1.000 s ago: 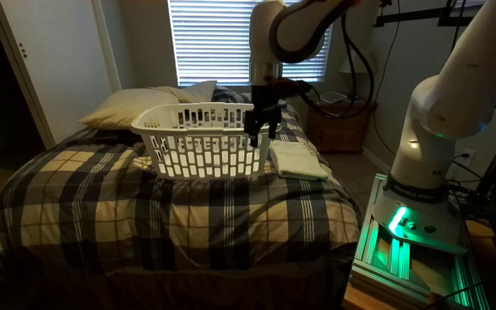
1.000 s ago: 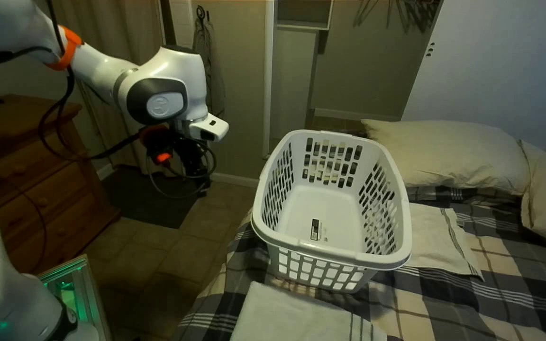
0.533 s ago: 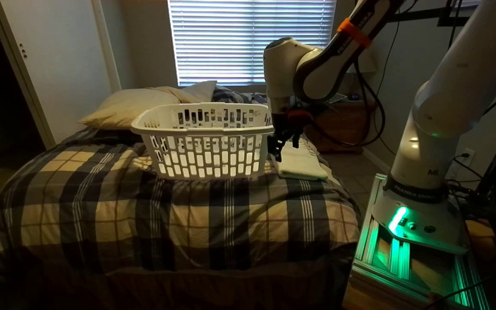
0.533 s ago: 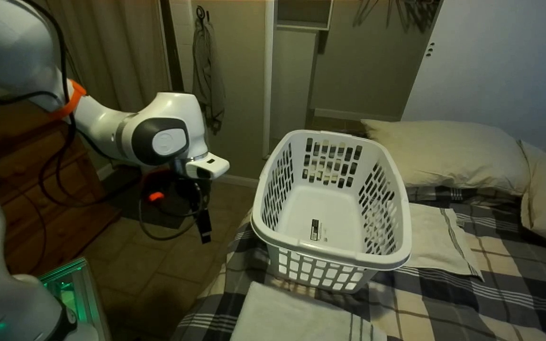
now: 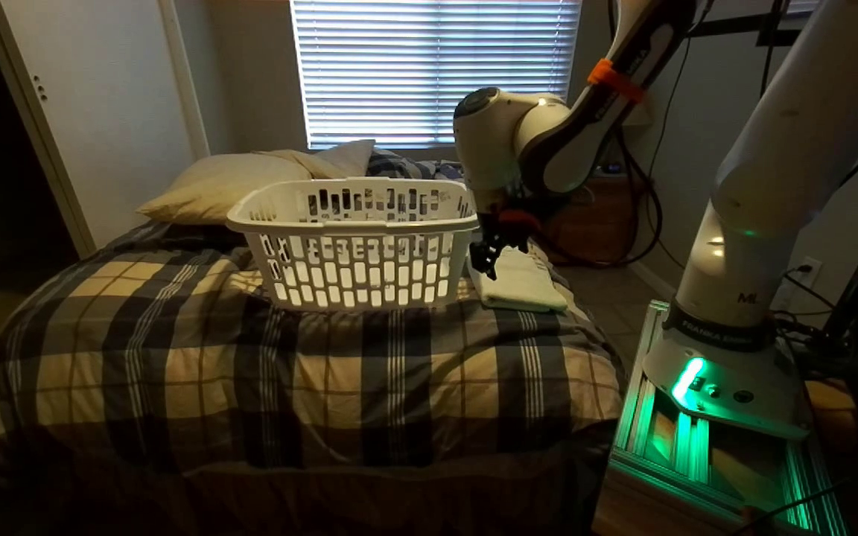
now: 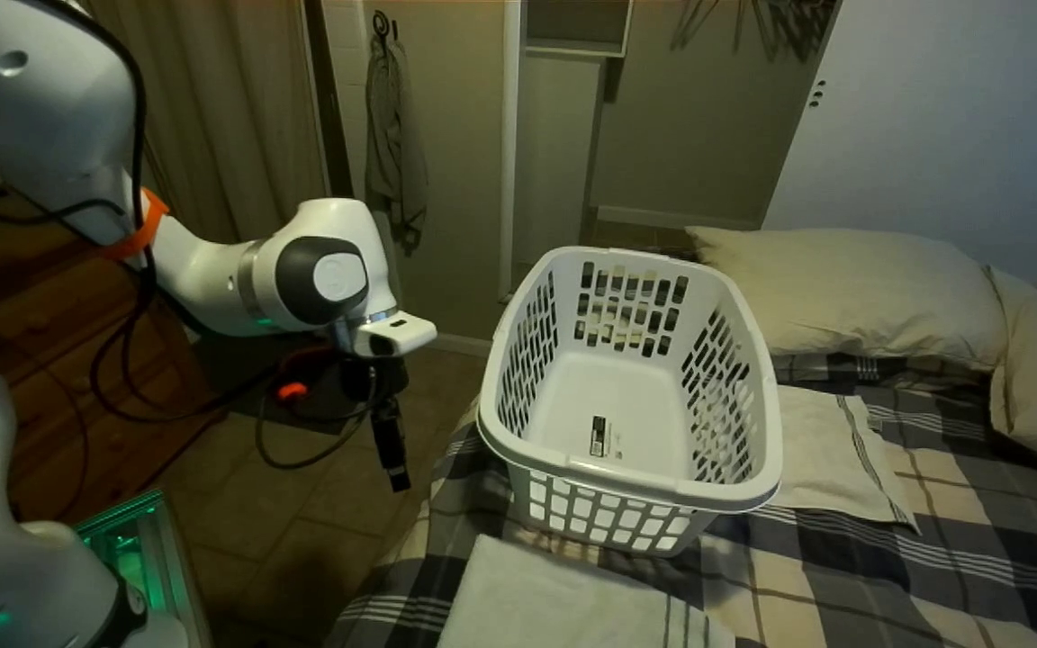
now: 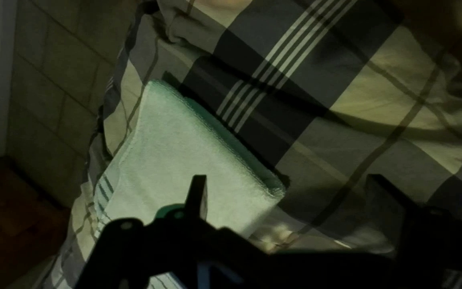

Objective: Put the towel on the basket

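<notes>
Beside basket [image 5: 354, 227]: pale towel [image 7: 187, 148], dark-striped, folded flat; end effector [image 7: 288, 178] spread wide.

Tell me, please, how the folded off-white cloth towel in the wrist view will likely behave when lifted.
The folded off-white cloth towel may droop and unfold, since its layers show along the edges. It is probably light, being a flat fold of cloth. Its fuzzy edge suggests little slipping.

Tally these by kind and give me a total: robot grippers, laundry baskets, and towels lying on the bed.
Robot gripper: 1
Laundry basket: 1
Off-white towels: 2
Total: 4
</notes>
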